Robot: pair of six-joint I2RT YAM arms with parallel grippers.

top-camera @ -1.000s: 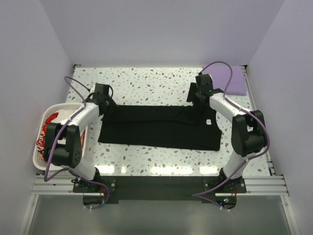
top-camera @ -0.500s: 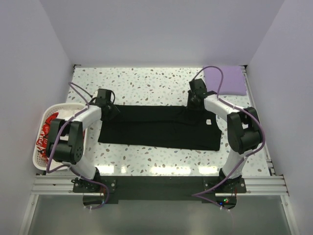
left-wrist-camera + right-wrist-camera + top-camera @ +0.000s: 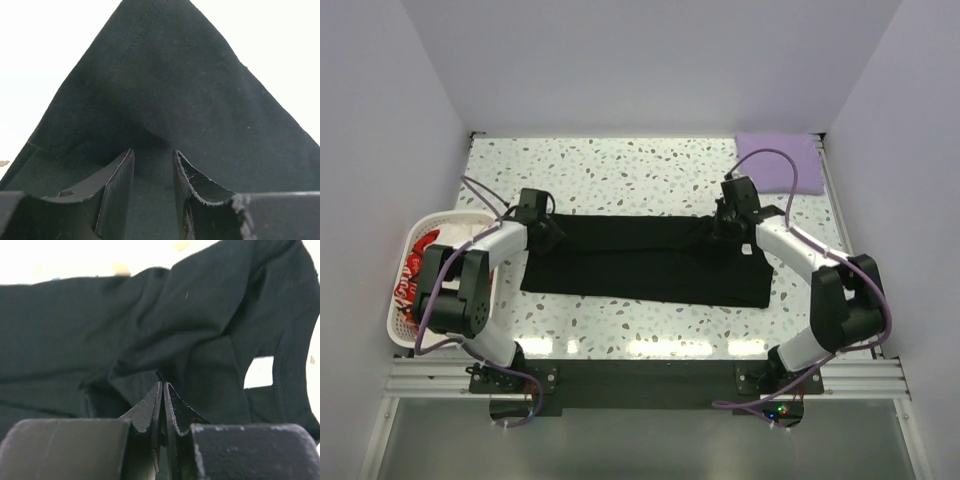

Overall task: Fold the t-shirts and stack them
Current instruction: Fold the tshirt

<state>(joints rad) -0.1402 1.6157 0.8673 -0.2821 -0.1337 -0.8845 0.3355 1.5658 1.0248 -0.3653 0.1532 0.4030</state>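
Observation:
The black t-shirt [image 3: 630,262] lies spread across the middle of the table. My left gripper [image 3: 544,232] is at its far left corner; in the left wrist view it [image 3: 153,152] stands open, its fingers straddling flat black cloth [image 3: 170,85]. My right gripper [image 3: 720,226] is at the shirt's far edge near the collar. Seen from the right wrist it [image 3: 162,384] is shut, with a thin fold of the bunched black cloth [image 3: 75,325] pinched at its tips. A folded lavender t-shirt [image 3: 782,160] rests at the back right corner. A red and white garment lies in the basket.
A white slotted basket [image 3: 402,325] hangs at the table's left edge beside the left arm. Walls close in on the left, back and right. The speckled tabletop [image 3: 630,175] shows behind the black shirt.
The right gripper has shut on the black cloth and its arm has shifted slightly at the shirt's far edge. The left gripper has stayed open, moving down and a little toward the front.

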